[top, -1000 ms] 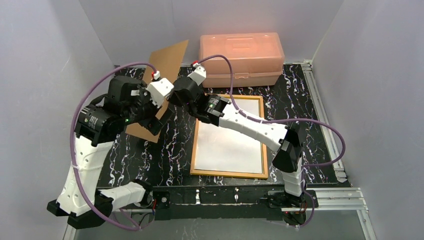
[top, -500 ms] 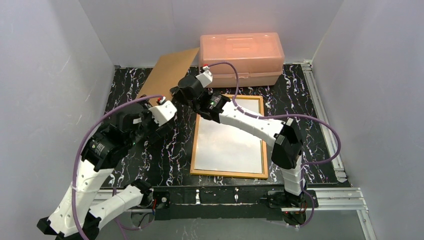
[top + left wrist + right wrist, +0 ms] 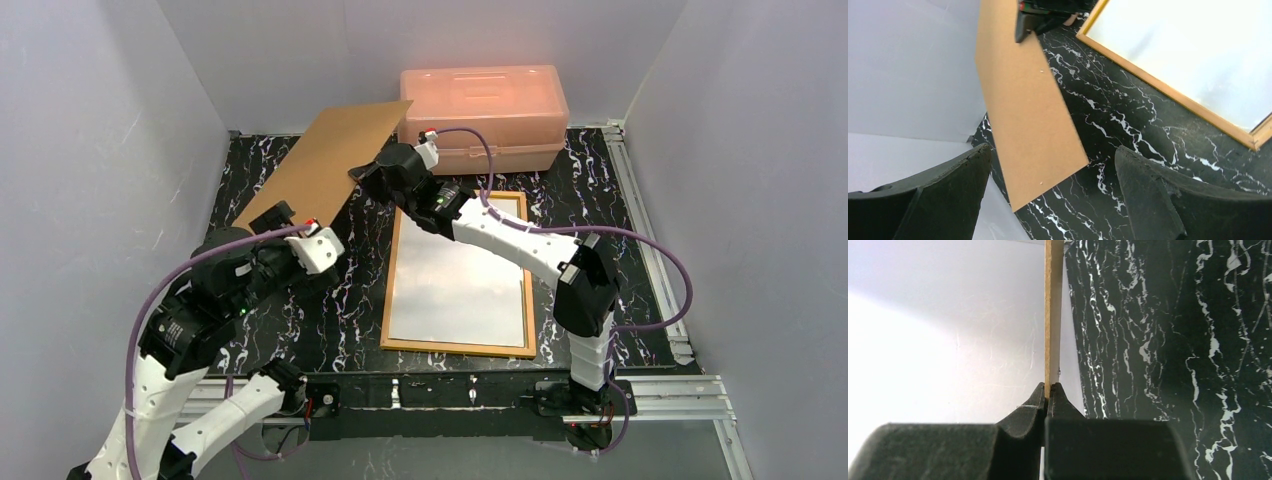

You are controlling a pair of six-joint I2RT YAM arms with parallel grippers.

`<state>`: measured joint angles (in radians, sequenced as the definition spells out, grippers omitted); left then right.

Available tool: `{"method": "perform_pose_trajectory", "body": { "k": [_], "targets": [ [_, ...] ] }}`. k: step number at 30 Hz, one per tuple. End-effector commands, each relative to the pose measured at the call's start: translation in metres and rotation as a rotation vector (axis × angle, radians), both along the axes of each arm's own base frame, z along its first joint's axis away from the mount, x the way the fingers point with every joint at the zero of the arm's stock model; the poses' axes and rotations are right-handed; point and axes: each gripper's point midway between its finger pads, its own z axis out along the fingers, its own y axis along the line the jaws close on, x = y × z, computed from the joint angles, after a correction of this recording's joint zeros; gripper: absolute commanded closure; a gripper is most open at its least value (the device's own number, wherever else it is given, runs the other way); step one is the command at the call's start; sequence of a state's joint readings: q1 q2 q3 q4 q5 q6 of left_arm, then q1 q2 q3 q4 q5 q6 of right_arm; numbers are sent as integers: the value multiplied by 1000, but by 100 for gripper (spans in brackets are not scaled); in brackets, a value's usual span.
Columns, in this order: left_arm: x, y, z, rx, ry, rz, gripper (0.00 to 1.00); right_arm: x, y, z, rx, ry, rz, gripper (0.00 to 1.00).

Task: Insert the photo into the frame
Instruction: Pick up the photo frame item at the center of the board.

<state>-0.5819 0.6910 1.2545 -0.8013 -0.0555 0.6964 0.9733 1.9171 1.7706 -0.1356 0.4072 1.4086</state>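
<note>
Table (image 3: 350, 300): flat black top with white marble-like veining, matte, and a metal rail (image 3: 652, 240) along its right side.
Room: plain pale grey walls (image 3: 100, 150) close in the left, the back and the right.
Box (image 3: 483, 115): salmon-pink translucent plastic with rounded corners and a lid, standing at the back of the table.
Frame (image 3: 456, 348): thin yellow-orange border, rectangular, lying flat on the table right of centre, with its far end near the box.
Frame opening: a pale, glossy white-grey surface; whether this is the photo cannot be told.
Board (image 3: 320, 160): thin, stiff brown fibreboard, smooth and rectangular, tilted at the back left. In the top view its far corner overlaps the box.
Right end effector (image 3: 1049, 390): black fingers pressed together on the board's edge, pinching it; the wrist view shows the board edge-on.
Left end effector (image 3: 1050, 160): black fingers spread wide with nothing between them, hanging above the table left of the frame and near the board's near corner.
Cables (image 3: 640, 250): purple, looping over both arms.
</note>
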Motion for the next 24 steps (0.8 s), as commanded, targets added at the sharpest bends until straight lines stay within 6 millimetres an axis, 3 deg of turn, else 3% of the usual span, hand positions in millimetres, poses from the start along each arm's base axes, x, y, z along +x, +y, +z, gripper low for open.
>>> {"method": "perform_pose_trajectory", "body": {
  "k": [1, 7, 15, 19, 24],
  "targets": [
    [-7, -13, -17, 92, 22, -140, 8, -12, -8, 120, 292, -146, 17, 99],
    [6, -14, -17, 150, 28, -130, 9, -16, -3, 129, 303, -155, 37, 99],
    [65, 6, -15, 344, -64, 129, 21, -17, -3, 134, 305, -162, 27, 99],
    [70, 8, -23, 398, -55, 171, 24, -17, -3, 136, 312, -162, 13, 99],
    [75, 13, -28, 441, -84, 226, 36, -17, -6, 144, 359, -160, -7, 99]
  ]
}}
